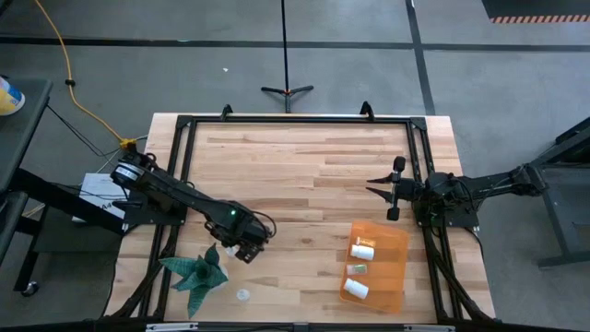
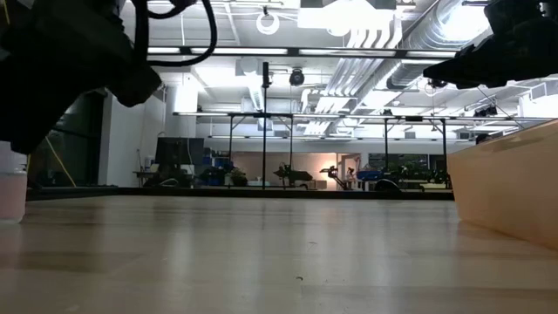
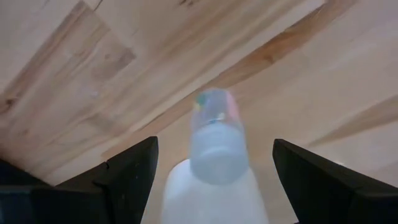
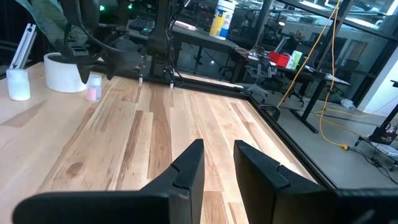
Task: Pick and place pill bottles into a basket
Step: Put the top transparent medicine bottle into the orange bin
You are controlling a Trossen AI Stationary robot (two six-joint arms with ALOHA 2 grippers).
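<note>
My left gripper (image 1: pixel 245 245) is open at the table's near left, with one finger on either side of a white pill bottle (image 3: pixel 214 180). In the left wrist view there is a gap between the bottle and each finger. The right wrist view shows this bottle (image 4: pixel 93 87) standing on its base on the wood. Another bottle (image 1: pixel 242 295) stands alone near the front edge. The orange basket (image 1: pixel 392 277) sits at the near right with four bottles (image 1: pixel 361 249) lying in it. My right gripper (image 1: pixel 369 186) hovers beyond the basket, open by a narrow gap and empty.
A spiky green plant-like object (image 1: pixel 195 272) sits close to my left gripper, toward the table's near left corner. A dark frame runs along the table's left, far and right edges. Bare wood lies between the two arms. The basket's wall (image 2: pixel 510 187) fills the right of the low view.
</note>
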